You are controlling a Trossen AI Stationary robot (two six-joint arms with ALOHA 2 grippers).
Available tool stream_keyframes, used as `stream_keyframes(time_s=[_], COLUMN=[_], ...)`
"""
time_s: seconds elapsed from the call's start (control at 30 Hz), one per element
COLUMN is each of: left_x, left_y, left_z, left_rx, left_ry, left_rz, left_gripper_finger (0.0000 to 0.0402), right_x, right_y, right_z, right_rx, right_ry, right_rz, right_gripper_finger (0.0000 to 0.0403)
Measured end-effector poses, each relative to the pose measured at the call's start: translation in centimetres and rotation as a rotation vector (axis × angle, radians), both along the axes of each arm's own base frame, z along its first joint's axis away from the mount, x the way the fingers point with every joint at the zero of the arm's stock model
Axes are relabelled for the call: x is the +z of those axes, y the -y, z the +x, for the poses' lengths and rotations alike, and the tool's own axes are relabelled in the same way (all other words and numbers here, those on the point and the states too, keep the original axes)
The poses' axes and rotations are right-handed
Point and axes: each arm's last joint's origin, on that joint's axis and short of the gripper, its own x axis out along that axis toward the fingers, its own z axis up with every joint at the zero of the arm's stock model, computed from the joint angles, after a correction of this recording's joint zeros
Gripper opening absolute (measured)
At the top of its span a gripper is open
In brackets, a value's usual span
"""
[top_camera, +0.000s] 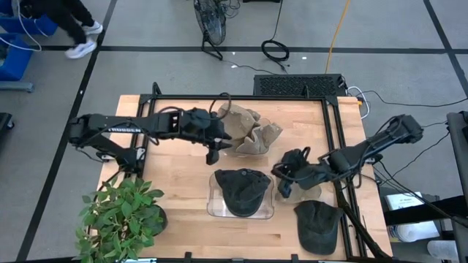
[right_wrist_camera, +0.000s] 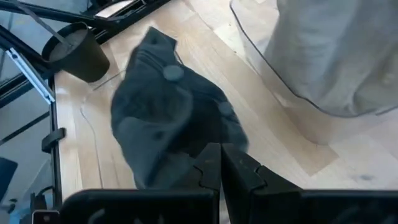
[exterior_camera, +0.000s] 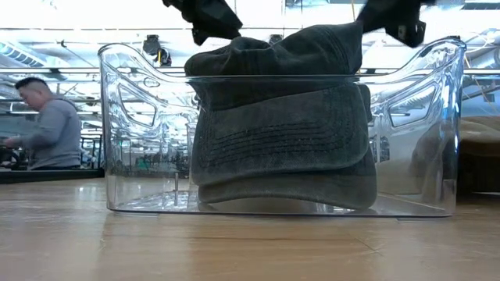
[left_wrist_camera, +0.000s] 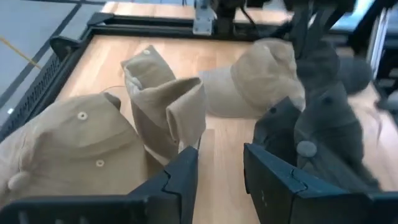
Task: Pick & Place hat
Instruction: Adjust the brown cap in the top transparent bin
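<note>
My right gripper (top_camera: 284,181) (right_wrist_camera: 221,163) hangs just right of the clear bin (top_camera: 212,199), its fingers shut. Inside the bin (exterior_camera: 141,140), dark hats (top_camera: 241,190) (exterior_camera: 281,133) lie stacked on its floor. My left gripper (top_camera: 214,152) (left_wrist_camera: 221,168) is open above the table, with nothing between its fingers, just beyond the bin's far side. It faces a heap of tan hats (top_camera: 252,131) (left_wrist_camera: 165,106) lying in another clear bin. One more dark hat (top_camera: 318,225) lies flat near the table's front right corner. Whether my right gripper has any of a dark hat's cloth between its two shut fingers, I cannot tell. The fingers slant downward. A dark hat lies in the bin beyond them, its top button (right_wrist_camera: 173,73) facing up and away.
A potted plant (top_camera: 121,215) stands at the table's near left corner; its dark pot (right_wrist_camera: 74,53) shows in the right wrist view. A black frame rail (top_camera: 333,131) borders the table's far and right sides. A person (exterior_camera: 47,125) stands in the room beyond.
</note>
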Motion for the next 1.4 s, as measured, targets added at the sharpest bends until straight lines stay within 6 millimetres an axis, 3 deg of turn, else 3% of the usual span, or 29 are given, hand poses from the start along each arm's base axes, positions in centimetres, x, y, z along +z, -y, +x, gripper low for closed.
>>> stream_keyframes(time_s=[0.17,0.3,0.53,0.93,1.13,1.27,1.4], left_x=[1.6,0.7,-1.3,-0.8,-2.3,-4.0,-3.8], left_y=[-0.1,-0.3,-0.5,-0.8,-1.8,-2.2,-2.2], left_z=[1.7,3.9,5.9,6.4,7.9,8.8,9.0], left_rx=[-0.051,-0.073,-0.094,-0.079,-0.038,-0.016,0.006], left_ry=[-0.032,-0.119,-0.218,-0.145,-0.131,-0.168,-0.143], left_rz=[0.077,0.095,0.102,0.128,0.126,0.104,0.131], left_gripper_finger=[0.0132,0.0132,0.0144,0.0269,0.0317,0.0311,0.0241], right_x=[1.7,2.1,1.5,1.0,1.5,1.7,1.8], right_y=[-1.0,-0.9,-0.3,-0.2,-0.1,0.0,0.1], right_z=[1.6,1.4,-0.1,-1.2,-1.7,-1.8,-1.9], right_rx=[-0.043,-0.102,-0.197,-0.129,-0.086,-0.063,-0.055], right_ry=[-0.047,-0.090,-0.196,-0.344,-0.341,-0.335,-0.339], right_rz=[-0.029,-0.020,0.011,0.011,-0.015,-0.038,-0.047], right_gripper_finger=[0.0000,0.0000,0.0000,0.0000,0.0000,0.0000,0.0000])
